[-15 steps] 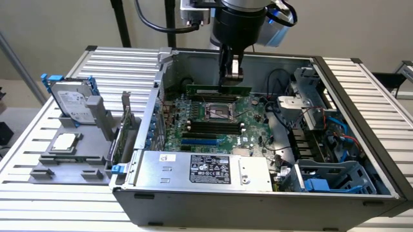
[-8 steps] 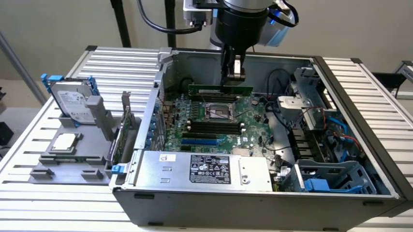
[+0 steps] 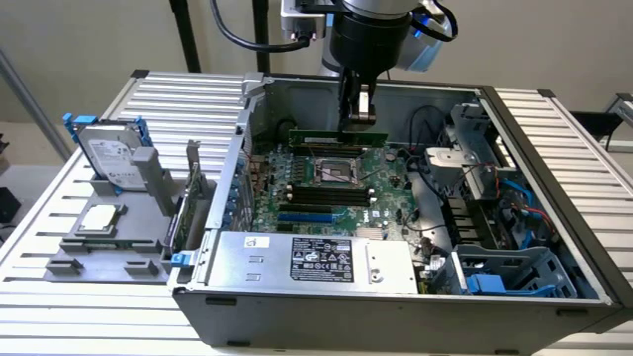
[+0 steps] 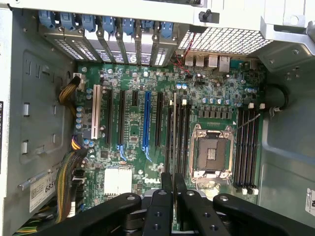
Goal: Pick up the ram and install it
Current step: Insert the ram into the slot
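The ram [image 3: 339, 138] is a long, thin green stick held level above the motherboard [image 3: 386, 208] inside the open computer case. My gripper [image 3: 358, 124] is shut on its upper edge, near its right half in the exterior view. In the wrist view the ram [image 4: 174, 132] appears edge-on as a thin pale line running out from between my black fingers [image 4: 161, 206]. It hangs over the black memory slots [image 4: 183, 132] beside the CPU socket [image 4: 211, 152]. A second group of black slots [image 4: 246, 147] lies on the other side of the socket.
A grey fixture tray [image 3: 109, 237] at the exterior view's left holds a silver hard drive in a blue frame [image 3: 111, 156], a green expansion card [image 3: 188, 200] and a processor chip [image 3: 99, 217]. The power supply [image 3: 316, 256] and drive cage [image 3: 494, 271] crowd the case's near side.
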